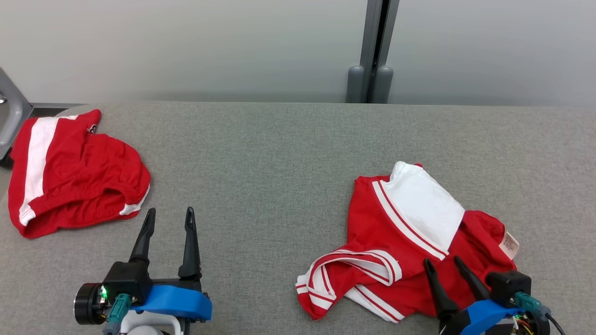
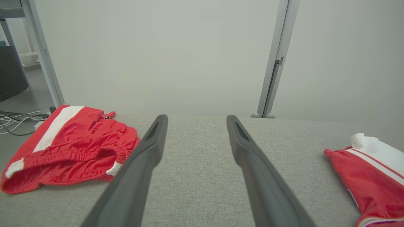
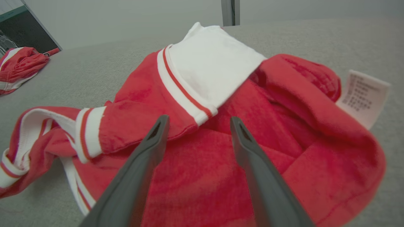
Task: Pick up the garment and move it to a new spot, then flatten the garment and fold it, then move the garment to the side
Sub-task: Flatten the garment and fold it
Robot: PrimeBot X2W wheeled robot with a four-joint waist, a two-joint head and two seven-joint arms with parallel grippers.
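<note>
The crumpled red-and-white cotton shirt (image 1: 396, 223) lay directly under the spread right tool (image 1: 441, 260), reaching away leftward; the left tool (image 1: 170, 211), also spread, stood well apart.

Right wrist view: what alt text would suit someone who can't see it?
A crumpled red shirt with a white panel and white stripes lies on a grey table, its care label sticking out at right. The right gripper hovers open over it, dark fingers apart.
</note>
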